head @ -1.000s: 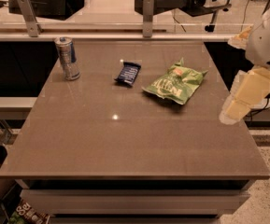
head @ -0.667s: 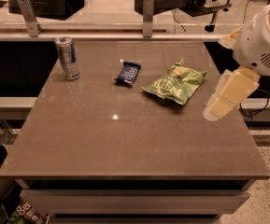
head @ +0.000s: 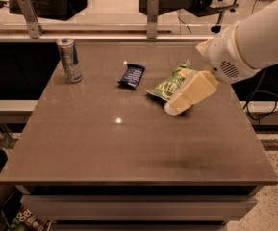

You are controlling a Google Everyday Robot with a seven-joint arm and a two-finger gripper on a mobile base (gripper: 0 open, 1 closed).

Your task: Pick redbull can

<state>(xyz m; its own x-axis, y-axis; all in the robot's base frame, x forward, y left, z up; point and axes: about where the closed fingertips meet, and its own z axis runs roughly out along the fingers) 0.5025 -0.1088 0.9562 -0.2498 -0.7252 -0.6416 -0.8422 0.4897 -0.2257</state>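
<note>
The redbull can (head: 69, 60) stands upright near the table's far left corner, silver with blue panels. My gripper (head: 176, 108) hangs over the right middle of the table, in front of the green chip bag (head: 170, 83) and partly covering it. The gripper is far to the right of the can, with the dark-blue snack bar (head: 132, 75) lying between them. The white arm (head: 254, 42) comes in from the upper right.
The brown table (head: 129, 148) has a raised rail with two metal posts (head: 151, 16) along its far edge. A cable hangs off to the right of the table. A dark bin and some clutter sit on the floor at the lower left.
The arm has swung left from the table's right edge, and the gripper now hangs over the table in front of the chip bag. The can, bar and bag have not moved.
</note>
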